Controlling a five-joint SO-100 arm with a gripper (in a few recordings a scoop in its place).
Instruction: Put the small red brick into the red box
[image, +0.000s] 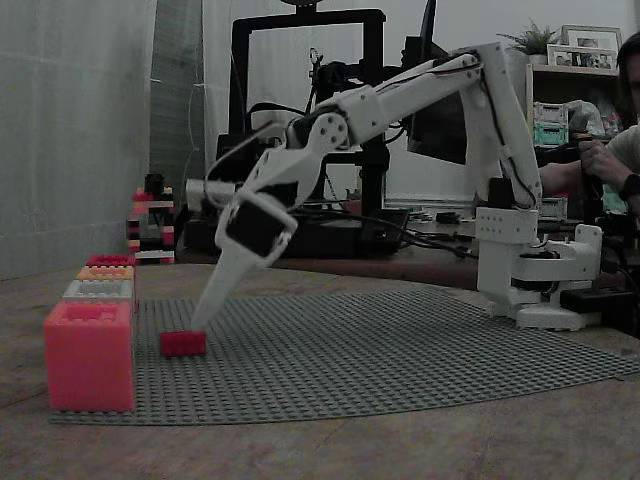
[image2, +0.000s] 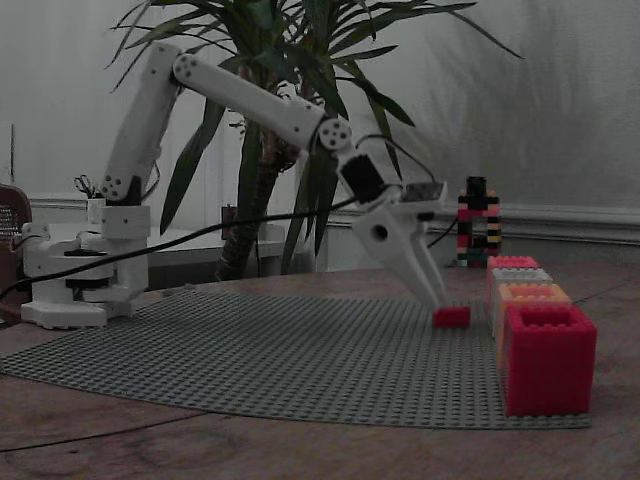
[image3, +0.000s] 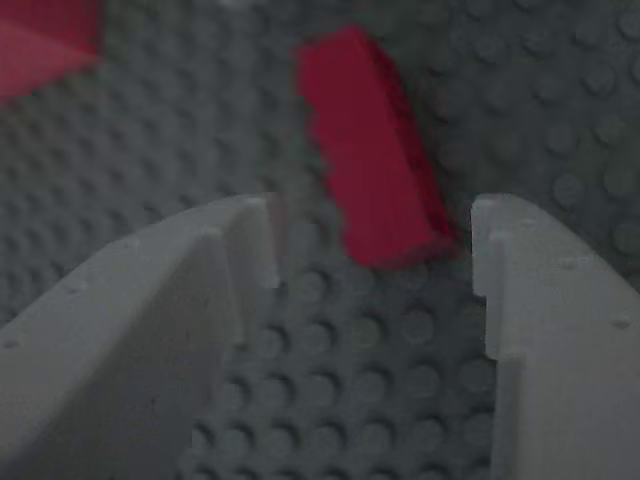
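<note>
Hovering over small red brick (image3: 370, 150) on baseplate (image3: 330, 400), jaws part open, holding nothing; no writing legible.

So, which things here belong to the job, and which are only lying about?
For the job:
- small red brick, on the grey baseplate
- red box
- gripper, fingers open around the brick's near end

Only lying about:
- orange box
- grey box
- striped brick tower
- 3D printer
- plant

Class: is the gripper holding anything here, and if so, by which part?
Nothing is held. The open gripper hangs above the red brick, which lies on the baseplate.
</note>
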